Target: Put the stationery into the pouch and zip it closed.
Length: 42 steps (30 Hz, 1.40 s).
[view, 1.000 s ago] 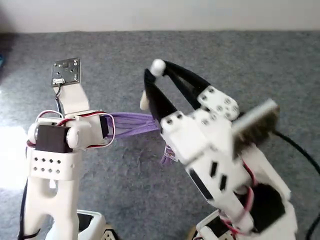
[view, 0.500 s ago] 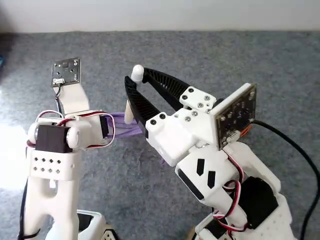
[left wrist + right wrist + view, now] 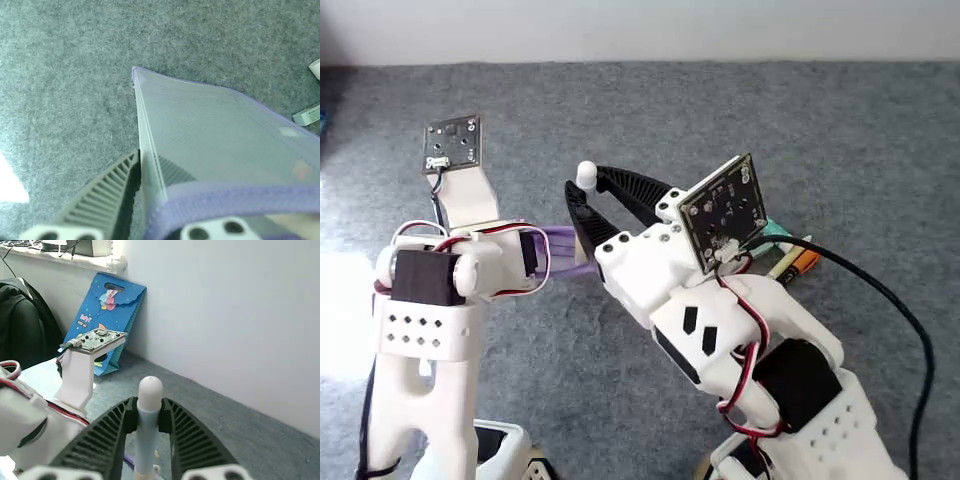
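The right fingers (image 3: 112,427) clench a white-capped pen (image 3: 149,390) lengthwise, its lower end just over the pouch (image 3: 215,135). The left fingers (image 3: 107,192) pinch that pouch's rim.

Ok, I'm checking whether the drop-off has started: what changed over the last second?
The right gripper, shut on the pen, swung leftward and closer to the pouch, its wrist turning as it went. That uncovered the loose stationery on the table. The left gripper stayed put, clamped on the pouch's edge. Nothing was let go.
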Tool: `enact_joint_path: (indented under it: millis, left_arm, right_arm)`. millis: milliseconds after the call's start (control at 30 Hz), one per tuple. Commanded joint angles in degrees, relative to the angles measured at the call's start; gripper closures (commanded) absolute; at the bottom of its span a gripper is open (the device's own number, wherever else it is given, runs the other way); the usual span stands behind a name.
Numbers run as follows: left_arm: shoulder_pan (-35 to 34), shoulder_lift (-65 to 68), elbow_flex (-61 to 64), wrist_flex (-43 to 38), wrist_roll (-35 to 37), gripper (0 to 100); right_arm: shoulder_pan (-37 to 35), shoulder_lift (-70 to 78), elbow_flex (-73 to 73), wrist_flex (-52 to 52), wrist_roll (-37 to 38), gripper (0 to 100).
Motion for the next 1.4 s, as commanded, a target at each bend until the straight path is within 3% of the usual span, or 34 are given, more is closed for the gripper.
enact_joint_path:
  millis: [0,100,267,433,800,933,1100,1367]
  left_arm:
    - [0.09,0.26,-1.8,-1.23,0.88,99]
    - [0.09,0.26,-1.8,-1.23,0.88,99]
    - [0.26,0.26,-1.8,-1.14,0.88,99]
    - [0.09,0.26,-1.8,-1.14,0.88,99]
    - [0.0,0.26,-1.8,-1.14,0.88,99]
    - [0.0,0.26,-1.71,-1.14,0.88,99]
    - [0.0,0.26,-1.71,-1.14,0.88,99]
    - [0.09,0.18,-1.8,-0.53,0.88,99]
  right_arm:
    - [1.89,-0.04,-0.18,1.19,-0.26,98.9]
    - [1.98,-0.31,-0.26,5.05,-0.26,95.7]
    - [2.15,-0.31,-1.58,9.89,-2.02,77.2]
    - [2.95,-0.31,-4.48,12.18,-7.12,80.8]
    - [24.92,0.4,-8.35,33.1,-17.05,83.0]
    - [32.13,3.47,-4.22,34.15,-19.78,83.0]
    - [40.48,17.8,0.35,32.66,-22.59,82.9]
    - [49.63,44.09,-7.91,26.15,-24.35,82.9]
